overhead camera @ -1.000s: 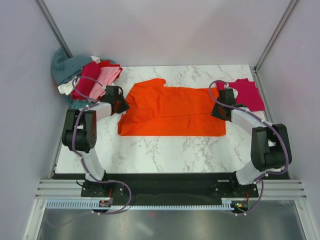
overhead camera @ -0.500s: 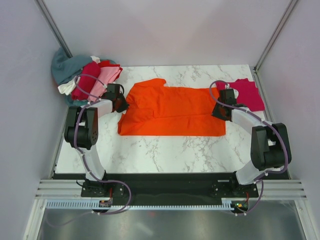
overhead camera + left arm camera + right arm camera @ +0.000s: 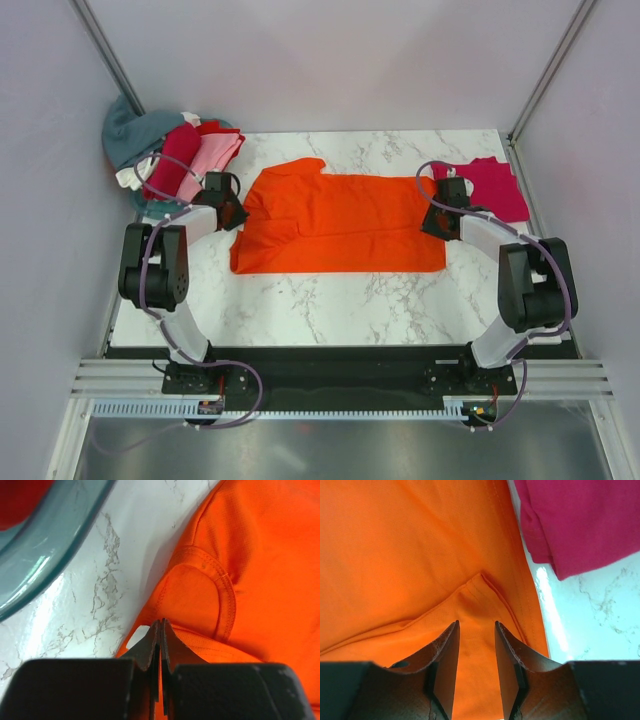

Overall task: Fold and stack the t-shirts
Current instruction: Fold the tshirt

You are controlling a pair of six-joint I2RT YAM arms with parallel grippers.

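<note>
on the white marbled table (image 3: 330, 300), centre: one orange t-shirt (image 3: 335, 220), spread flat and lying crosswise, one sleeve towards the far left, one side edge running straight along the near side. at its left edge: left gripper (image 3: 228, 208), fingers pressed fully together and pinching the orange cloth by the collar; in the left wrist view a small white patch (image 3: 136, 639) shows just beside the fingertips at the cloth's edge, possibly a sewn-in label, too blurred for any writing to be read. at its right edge: right gripper (image 3: 436, 215), jaws standing about halfway apart, set astride a raised fold of the orange cloth near the corner hem, the fabric lying between the fingers and not clamped. far right, just beside the orange one and partly under its edge: one crimson-pink t-shirt (image 3: 495, 185), loosely folded, flat on the table. far left corner: heap of further t-shirts (image 3: 185, 160), dark red and light pink on top, white and teal below and behind, bunched together against the wall.
</note>
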